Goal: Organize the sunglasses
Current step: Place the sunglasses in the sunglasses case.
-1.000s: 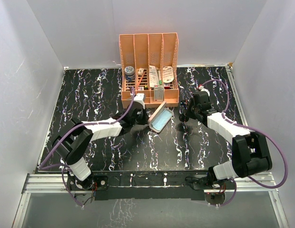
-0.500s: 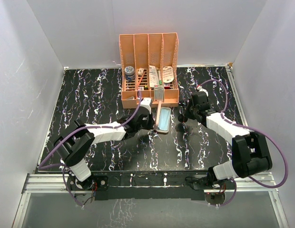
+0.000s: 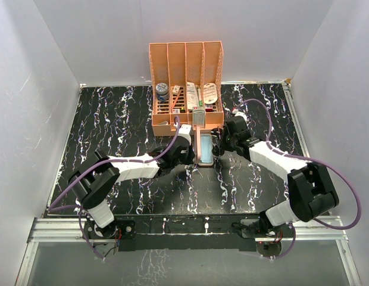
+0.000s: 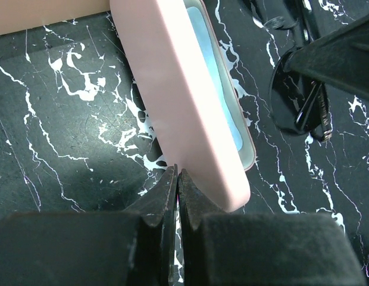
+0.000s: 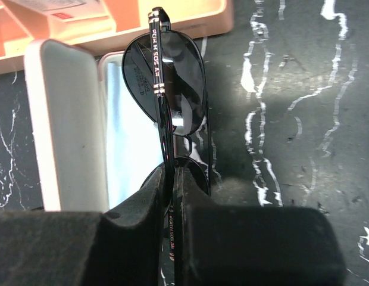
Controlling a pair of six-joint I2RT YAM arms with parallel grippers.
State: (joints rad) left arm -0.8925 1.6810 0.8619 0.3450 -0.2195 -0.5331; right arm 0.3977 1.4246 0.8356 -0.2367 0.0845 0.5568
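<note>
Right gripper [image 5: 172,176] first: its jaws are clamped tight on the sunglasses [image 5: 172,71], pinching the folded black frame edge-on, dark lenses stacked and pointing away from the wrist. There is writing here. Small pale capitals run along the temple [image 5: 156,53], and more faint print sits on the lens beside it, but neither is sharp enough to read for sure. The glasses hang right at the edge of the open pink case [image 5: 65,131], partly over the blue cloth [image 5: 125,137] that lines it, with the far lens close to the front of the orange organizer [image 5: 196,18]. Labels on the items in the organizer are too small to make out.

The right arm [image 3: 274,156] stretches in low from the right across the black marbled table [image 5: 291,119], wrist turned towards the centre.

The left gripper [image 4: 177,179] is closed with nothing between its fingers, tips right up against the pink outer side of the case. The left arm [image 3: 134,167] lies long and low, reaching in from the near left.
</note>
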